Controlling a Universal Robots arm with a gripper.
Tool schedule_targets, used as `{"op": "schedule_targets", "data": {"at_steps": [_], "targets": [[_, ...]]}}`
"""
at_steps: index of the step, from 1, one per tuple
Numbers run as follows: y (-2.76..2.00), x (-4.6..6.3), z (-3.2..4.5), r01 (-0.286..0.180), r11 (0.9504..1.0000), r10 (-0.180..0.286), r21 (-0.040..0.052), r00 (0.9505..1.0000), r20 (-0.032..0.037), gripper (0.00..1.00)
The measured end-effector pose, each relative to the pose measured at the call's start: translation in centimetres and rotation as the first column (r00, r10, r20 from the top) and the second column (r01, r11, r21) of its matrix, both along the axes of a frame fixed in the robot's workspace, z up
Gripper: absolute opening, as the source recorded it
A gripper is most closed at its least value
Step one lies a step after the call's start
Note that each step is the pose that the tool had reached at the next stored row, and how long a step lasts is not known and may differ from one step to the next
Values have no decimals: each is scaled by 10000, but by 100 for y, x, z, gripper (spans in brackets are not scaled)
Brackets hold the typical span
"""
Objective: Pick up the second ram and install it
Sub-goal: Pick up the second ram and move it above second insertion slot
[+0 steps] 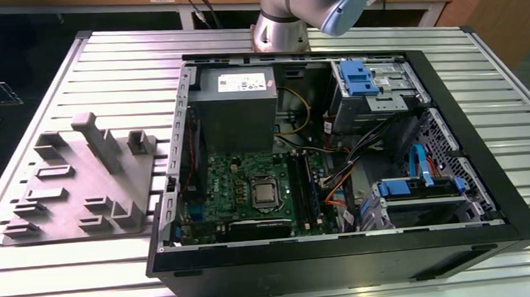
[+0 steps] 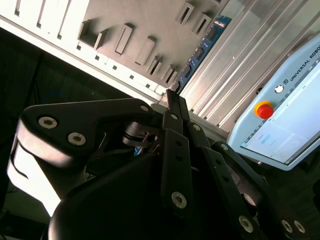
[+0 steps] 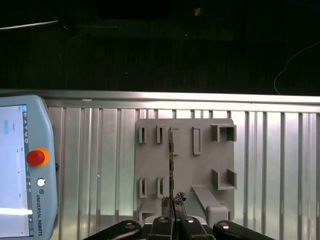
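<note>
Second ram (image 3: 171, 160) (edge-on sliver) in gripper (image 3: 173, 201)

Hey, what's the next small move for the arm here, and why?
Probably swing toward the open computer case: the claw looks shut on the second ram, held above the grey fixture, away from the motherboard.

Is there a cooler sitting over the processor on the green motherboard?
No, in the exterior view the processor lies bare in its socket on the green motherboard, its metal top uncovered.
</note>
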State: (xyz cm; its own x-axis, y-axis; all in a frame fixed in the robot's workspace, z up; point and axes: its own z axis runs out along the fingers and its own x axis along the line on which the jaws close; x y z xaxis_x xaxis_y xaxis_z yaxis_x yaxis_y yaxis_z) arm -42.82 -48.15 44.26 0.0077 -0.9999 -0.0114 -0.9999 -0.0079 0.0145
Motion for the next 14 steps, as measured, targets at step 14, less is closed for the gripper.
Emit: {"op": "schedule_targets", "data": {"at_steps": [14], "targets": [[0,178,0,1,10000,-1,0,10000,-1,11]]}}
